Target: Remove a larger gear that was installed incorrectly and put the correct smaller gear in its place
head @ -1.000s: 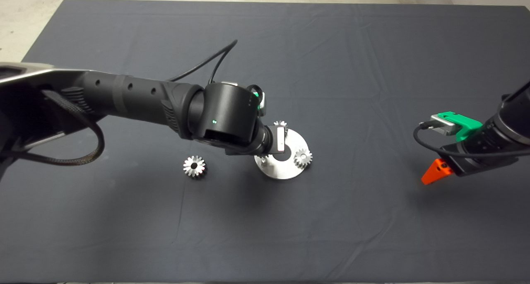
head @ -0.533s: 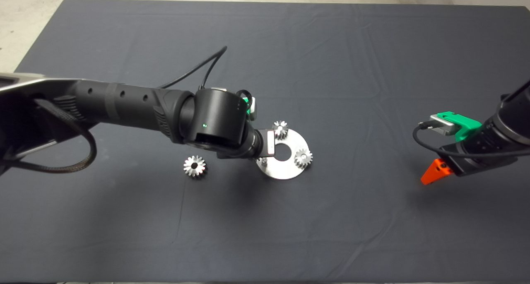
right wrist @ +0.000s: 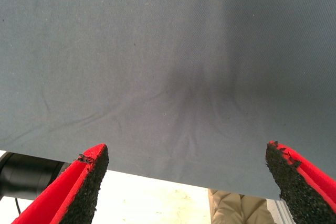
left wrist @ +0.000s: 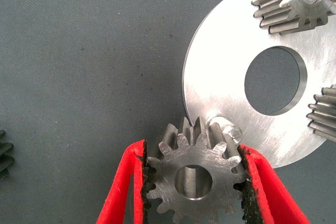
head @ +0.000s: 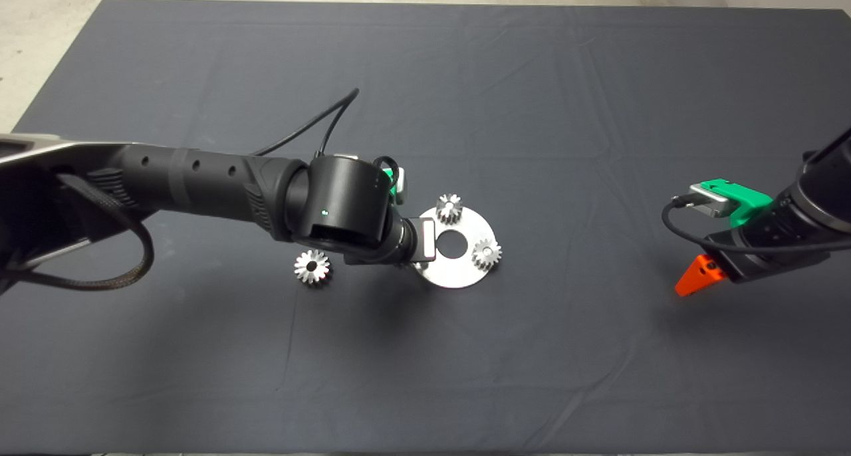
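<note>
Left gripper [left wrist: 193,151]: both red fingers [left wrist: 122,187] are clamped on the flanks of the smaller gear [left wrist: 193,181], black pads pressed into its teeth. The gear faces the wrist camera flat-on, its centre hole clear. It sits at the rim of the round steel disc [left wrist: 220,77], partly over the disc's edge and partly over the mat. A short metal pin [left wrist: 223,125] stands on the disc just beside the gear's teeth; the hole is not on the pin.

In the head view the left arm reaches in over the mat [head: 532,110], and its wrist covers the near-left edge of the disc [head: 459,275], so the held gear is hidden there.

Two other small gears sit on the disc: one at the far rim [head: 450,208], one at the right rim [head: 486,252]. The disc's large centre hole [head: 453,244] is uncovered.

The larger gear [head: 312,267] lies flat on the mat to the left of the disc, apart from it, just beside the left wrist.

Right gripper [head: 695,280]: hovers over the right side of the mat, well apart from the disc. Its fingers [right wrist: 86,182] are spread wide with nothing between them.
</note>
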